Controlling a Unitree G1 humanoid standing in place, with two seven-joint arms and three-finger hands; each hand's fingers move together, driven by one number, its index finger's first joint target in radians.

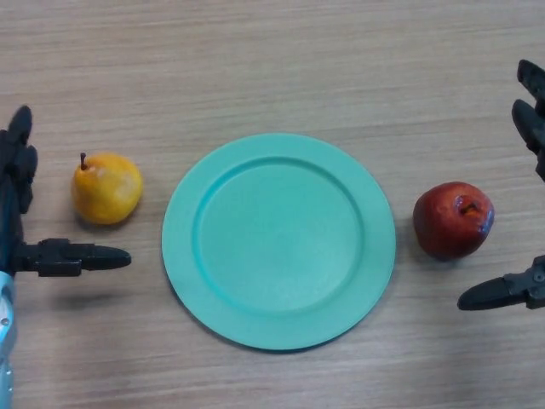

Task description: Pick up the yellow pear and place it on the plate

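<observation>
The pear (pixel 106 188) lies on the tabletop (pixel 272 60) just left of the plate (pixel 278 241), clear of its rim, long axis slanting in view, stem pointing away from the robot. Left hand (pixel 19 213) spread wide beside the pear, empty. Right hand (pixel 528 170) spread wide right of the plate near an apple (pixel 453 220).

Your left hand (pixel 19 223) enters at the view's left edge — fingers straight and pointing away from you, thumb stretched out toward the centre. Your right hand (pixel 530 200) mirrors it at the right edge — fingers straight, thumb extended inward. Neither hand holds anything.
</observation>
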